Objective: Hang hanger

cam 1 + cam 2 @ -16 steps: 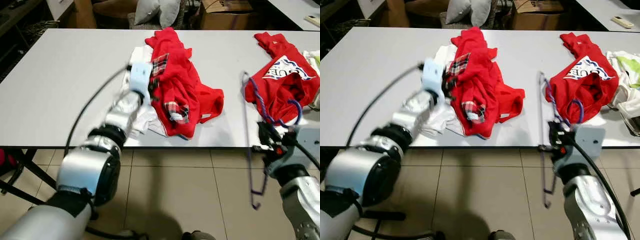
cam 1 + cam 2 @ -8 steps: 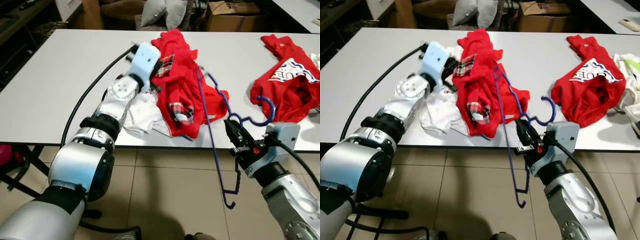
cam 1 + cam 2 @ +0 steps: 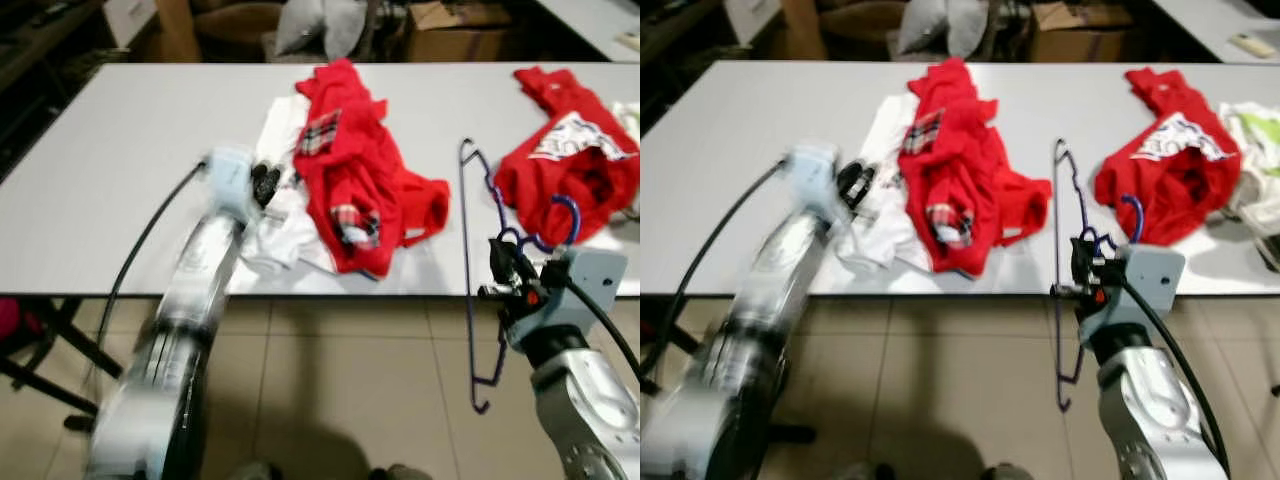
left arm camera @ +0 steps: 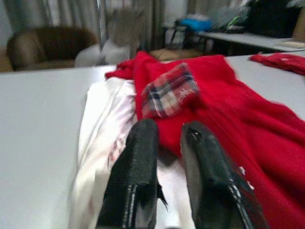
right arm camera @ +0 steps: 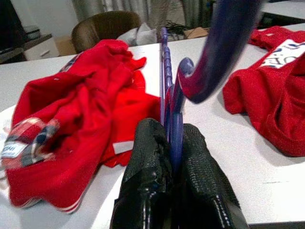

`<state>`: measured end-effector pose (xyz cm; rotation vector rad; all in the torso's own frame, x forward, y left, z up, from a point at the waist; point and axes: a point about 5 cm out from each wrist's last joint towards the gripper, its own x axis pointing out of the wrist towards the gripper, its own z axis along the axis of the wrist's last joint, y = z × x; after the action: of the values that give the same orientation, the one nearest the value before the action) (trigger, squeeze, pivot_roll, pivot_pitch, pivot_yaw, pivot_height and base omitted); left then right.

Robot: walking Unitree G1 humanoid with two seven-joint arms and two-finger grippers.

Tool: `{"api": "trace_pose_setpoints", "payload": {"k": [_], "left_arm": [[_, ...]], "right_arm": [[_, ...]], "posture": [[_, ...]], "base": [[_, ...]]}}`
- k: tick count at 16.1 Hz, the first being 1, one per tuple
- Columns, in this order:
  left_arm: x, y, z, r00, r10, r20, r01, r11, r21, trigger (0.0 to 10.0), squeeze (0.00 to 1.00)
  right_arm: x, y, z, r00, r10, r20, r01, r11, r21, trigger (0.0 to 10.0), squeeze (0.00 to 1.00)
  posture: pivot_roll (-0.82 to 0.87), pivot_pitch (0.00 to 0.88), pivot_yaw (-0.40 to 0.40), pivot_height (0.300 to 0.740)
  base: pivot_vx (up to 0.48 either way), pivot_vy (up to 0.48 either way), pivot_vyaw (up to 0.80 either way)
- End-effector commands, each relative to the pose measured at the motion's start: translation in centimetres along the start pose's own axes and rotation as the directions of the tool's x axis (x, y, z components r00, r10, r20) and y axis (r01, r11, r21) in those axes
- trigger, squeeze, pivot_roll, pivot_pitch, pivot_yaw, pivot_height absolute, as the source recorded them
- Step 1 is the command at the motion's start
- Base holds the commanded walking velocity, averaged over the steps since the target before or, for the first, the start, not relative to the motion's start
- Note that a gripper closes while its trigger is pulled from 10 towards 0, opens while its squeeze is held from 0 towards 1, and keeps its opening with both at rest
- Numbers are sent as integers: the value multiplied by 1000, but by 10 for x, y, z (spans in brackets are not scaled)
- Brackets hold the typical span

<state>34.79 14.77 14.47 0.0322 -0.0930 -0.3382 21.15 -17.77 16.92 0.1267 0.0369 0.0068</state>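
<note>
**A:** Item one, the task's thing?

**B:** Thin purple plastic clothes hanger, held edge-on near the table's front edge. Its long bar runs from above the tabletop down past the edge toward the tiled floor; its curved hook sits just beside the right-hand red garment.

**A:** Held by what?

**B:** Right gripper, both black fingers clenched on the hanger's neck, at the table's front edge.

**A:** Left gripper?

**B:** Left gripper, over the crumpled white cloth beside the middle pile. Fingers stand a little apart with nothing between them. Its arm is blurred in the head views.

**A:** Garments?

**B:** Middle: red garment with a tartan plaid collar patch, lying partly over the white cloth. A small white label shows near its plaid trim; print too blurred to read. Right: second red garment with a white and dark printed panel; letters too blurred to read. Beyond it, a white garment with green print at the table's right end.

**A:** Surface and room?

**B:** Long white table, its left portion bare. Tiled floor open in front. Behind the far edge: grey cushions, a cardboard box and a brown chair
</note>
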Motion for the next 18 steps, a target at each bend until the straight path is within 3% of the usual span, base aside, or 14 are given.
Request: {"api": "trace_pose_setpoints", "payload": {"k": [1, 3, 4, 5, 7, 8, 12, 16, 18], "left_arm": [[-4, -6, 18, 998, -48, 48, 46, 998, 47, 10000, 0], [-29, -7, 21, 998, -46, 49, 43, 997, 67, 10000, 20], [-42, -2, 24, 999, -1, 46, -2, 999, 51, 10000, 459], [-50, 0, 25, 999, 22, 34, -24, 998, 62, 10000, 1000], [-58, 0, 26, 999, 34, 19, -35, 996, 84, 10000, 1000], [-62, -3, 27, 1000, 25, 5, -26, 995, 93, 10000, 1000], [-57, -7, 31, 999, 43, 2, -44, 998, 49, 10000, 1000], [-55, -8, 35, 999, 43, -5, -43, 998, 43, 10000, 1000], [-56, -7, 36, 999, 47, -3, -47, 998, 33, 10000, 1000]], "right_arm": [[2, 5, 3, 1000, 12, 29, -12, 1000, 5, 10000, 0], [6, 11, 3, 998, 33, 45, -32, 999, -6, 10000, 0], [8, 14, 1, 998, 45, 44, -44, 999, -24, 10000, 0], [9, 17, -2, 998, 48, 42, -47, 998, -29, 10000, 0], [9, 20, -2, 998, 46, 49, -44, 998, -38, 10000, 0], [10, 21, -3, 998, 38, 49, -38, 999, -3, 10000, 0], [6, 19, -5, 998, 23, 55, -24, 1000, 19, 10000, 0], [4, 20, -7, 998, 22, 58, -23, 1000, 12, 10000, 0], [4, 22, -8, 998, 33, 54, -34, 999, 7, 10000, 0]], "posture": [[-64, 63, 8, 740], [-37, 68, -8, 740], [-23, 67, -12, 740], [-13, 67, -11, 740], [-15, 65, -4, 740], [-17, 64, 2, 740], [-32, 58, 31, 740], [-33, 57, 35, 740], [-32, 59, 37, 740]], "base": [[0, 0, 0], [159, 0, 0], [345, 0, 0], [420, 0, 0], [420, 0, 0], [461, 0, 0], [480, 0, -550], [480, 0, 0], [0, 0, 0]]}}
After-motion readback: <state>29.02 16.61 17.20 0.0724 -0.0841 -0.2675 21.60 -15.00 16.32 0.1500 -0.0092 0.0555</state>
